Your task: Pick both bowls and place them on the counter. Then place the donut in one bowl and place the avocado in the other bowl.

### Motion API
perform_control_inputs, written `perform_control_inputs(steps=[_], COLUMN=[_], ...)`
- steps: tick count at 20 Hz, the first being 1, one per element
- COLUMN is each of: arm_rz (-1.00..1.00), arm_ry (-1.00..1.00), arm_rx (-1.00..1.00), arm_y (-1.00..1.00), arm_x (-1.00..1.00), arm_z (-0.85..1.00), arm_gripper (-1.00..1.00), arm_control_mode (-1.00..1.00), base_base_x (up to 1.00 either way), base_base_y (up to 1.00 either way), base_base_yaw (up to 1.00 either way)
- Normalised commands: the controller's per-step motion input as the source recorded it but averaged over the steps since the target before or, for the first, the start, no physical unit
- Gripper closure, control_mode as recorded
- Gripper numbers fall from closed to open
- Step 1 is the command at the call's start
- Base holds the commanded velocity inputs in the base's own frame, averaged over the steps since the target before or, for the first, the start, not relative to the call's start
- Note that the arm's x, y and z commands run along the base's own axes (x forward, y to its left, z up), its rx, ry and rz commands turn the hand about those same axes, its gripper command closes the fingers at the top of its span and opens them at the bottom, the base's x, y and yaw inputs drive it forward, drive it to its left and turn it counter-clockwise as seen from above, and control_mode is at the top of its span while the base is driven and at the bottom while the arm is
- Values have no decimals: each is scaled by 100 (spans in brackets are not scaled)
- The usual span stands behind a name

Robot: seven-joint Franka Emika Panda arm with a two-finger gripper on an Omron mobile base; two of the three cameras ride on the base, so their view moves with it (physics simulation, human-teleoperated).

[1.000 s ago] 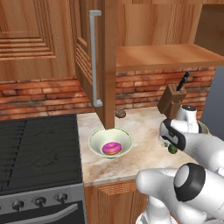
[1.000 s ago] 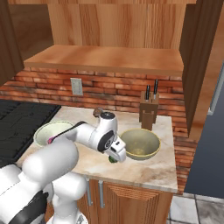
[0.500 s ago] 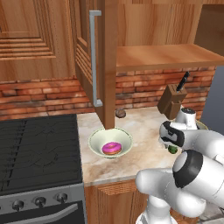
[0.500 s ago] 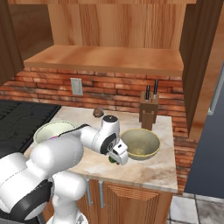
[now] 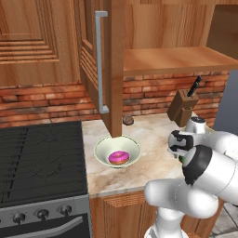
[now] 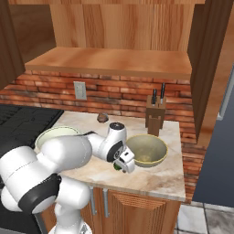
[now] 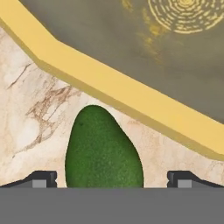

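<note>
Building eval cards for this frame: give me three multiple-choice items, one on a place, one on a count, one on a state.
1. Where does the donut lie?
A. in the cream-white bowl
B. on the stovetop
C. on the shelf

2. How many bowls stand on the counter?
A. one
B. two
C. three

3. How is the end effector?
A. shut on the avocado
B. open, a fingertip either side of the avocado
C. holding the olive-tan bowl

Key: 1 A, pink ring inside it; 2 B, both visible; 3 B, the fingertips stand clear of the avocado.

Dark green avocado (image 7: pixel 103 148), olive-tan bowl (image 7: pixel 131 52) with yellowish rim
</note>
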Motion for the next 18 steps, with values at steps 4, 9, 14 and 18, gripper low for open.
perform_control_inputs(steps=[4, 9, 14, 18], arm_rz=[-1, 0, -1, -2], arm_ry=[0, 0, 0, -3], arm_rx=[0, 0, 0, 0], arm_y=[2, 23, 7, 8], arm_x=[1, 0, -28, -86], arm_z=[-18, -9, 12, 43], arm_gripper=[100, 100, 100, 100], arm_control_mode=[-100, -100, -100, -100], base_base_x=[0, 0, 0, 0], base_base_y=[0, 0, 0, 0], base_base_yaw=[0, 0, 0, 0])
